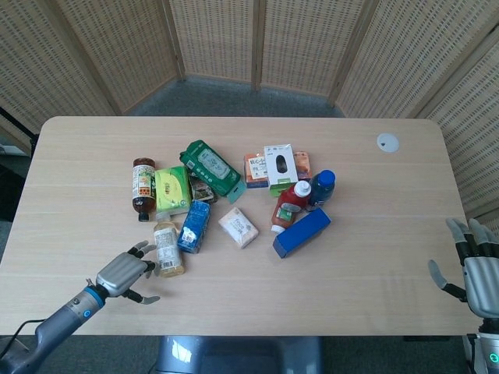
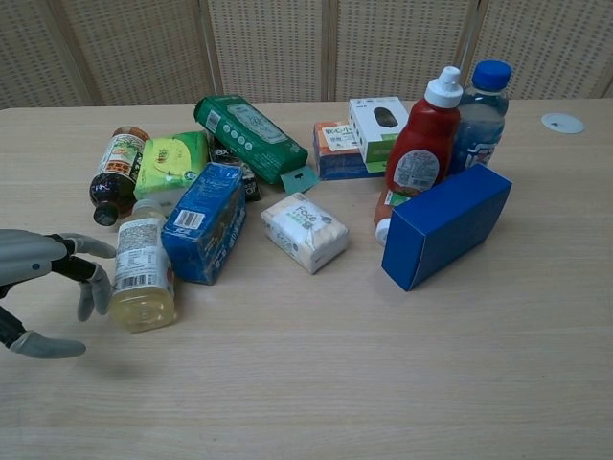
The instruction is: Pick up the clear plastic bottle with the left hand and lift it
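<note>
I'm on the reach step, left hand [image 2: 43, 287] released with fingers spread at the base of the clear plastic bottle of pale yellow liquid [image 2: 142, 276] lying beside the blue carton [image 2: 202, 233], next wrap, squeeze, lift.

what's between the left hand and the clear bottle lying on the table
Nothing: in the chest view the left hand has its fingers right beside the clear plastic bottle.

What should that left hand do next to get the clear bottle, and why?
Probably slide a little further in and close around the clear plastic bottle. The left hand is open beside it, fingers spread at its side but not wrapped around, and the bottle lies flat against the blue carton.
</note>
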Controlling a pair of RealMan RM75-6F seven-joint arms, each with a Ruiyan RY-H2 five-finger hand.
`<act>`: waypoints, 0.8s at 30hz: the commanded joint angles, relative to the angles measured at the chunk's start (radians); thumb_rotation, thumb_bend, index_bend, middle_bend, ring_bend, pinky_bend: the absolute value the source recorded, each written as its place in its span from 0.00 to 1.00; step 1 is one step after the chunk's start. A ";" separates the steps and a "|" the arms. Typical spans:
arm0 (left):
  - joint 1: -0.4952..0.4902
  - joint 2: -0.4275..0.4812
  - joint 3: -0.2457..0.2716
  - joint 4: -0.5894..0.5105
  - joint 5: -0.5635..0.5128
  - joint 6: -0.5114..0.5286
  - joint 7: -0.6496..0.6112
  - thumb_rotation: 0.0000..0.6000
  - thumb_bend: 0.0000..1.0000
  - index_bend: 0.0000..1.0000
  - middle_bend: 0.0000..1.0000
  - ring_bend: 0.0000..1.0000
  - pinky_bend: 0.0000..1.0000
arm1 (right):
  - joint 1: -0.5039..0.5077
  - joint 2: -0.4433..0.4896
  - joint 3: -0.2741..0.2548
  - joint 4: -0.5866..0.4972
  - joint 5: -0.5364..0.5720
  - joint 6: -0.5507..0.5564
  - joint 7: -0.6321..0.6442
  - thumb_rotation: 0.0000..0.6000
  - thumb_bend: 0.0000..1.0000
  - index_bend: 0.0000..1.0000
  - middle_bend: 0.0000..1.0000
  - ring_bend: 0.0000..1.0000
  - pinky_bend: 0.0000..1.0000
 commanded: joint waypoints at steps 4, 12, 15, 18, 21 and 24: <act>-0.013 -0.009 0.010 -0.017 -0.001 -0.014 -0.009 0.43 0.23 0.08 0.38 0.00 0.00 | -0.004 0.000 -0.001 0.004 -0.003 0.003 0.006 0.04 0.39 0.00 0.00 0.00 0.00; -0.025 -0.009 0.025 -0.042 0.011 -0.011 0.008 0.43 0.22 0.08 0.36 0.00 0.00 | -0.010 -0.001 -0.002 0.015 -0.008 0.009 0.021 0.04 0.39 0.00 0.00 0.00 0.00; -0.031 -0.014 0.023 -0.048 0.005 -0.014 0.008 0.43 0.23 0.07 0.35 0.00 0.00 | -0.013 -0.003 -0.003 0.022 -0.007 0.009 0.029 0.04 0.39 0.00 0.00 0.00 0.00; -0.040 -0.021 0.023 -0.052 0.006 -0.019 0.008 0.42 0.22 0.06 0.35 0.00 0.00 | -0.016 -0.003 -0.003 0.028 -0.007 0.012 0.036 0.04 0.39 0.00 0.00 0.00 0.00; -0.043 -0.020 0.022 -0.061 0.018 -0.002 0.009 0.42 0.22 0.06 0.34 0.00 0.00 | -0.020 -0.003 -0.003 0.030 -0.007 0.016 0.044 0.04 0.39 0.00 0.00 0.00 0.00; -0.037 0.002 0.025 -0.075 0.046 0.042 0.003 0.42 0.22 0.06 0.33 0.00 0.00 | -0.021 -0.005 -0.003 0.035 -0.010 0.019 0.048 0.04 0.39 0.00 0.00 0.00 0.00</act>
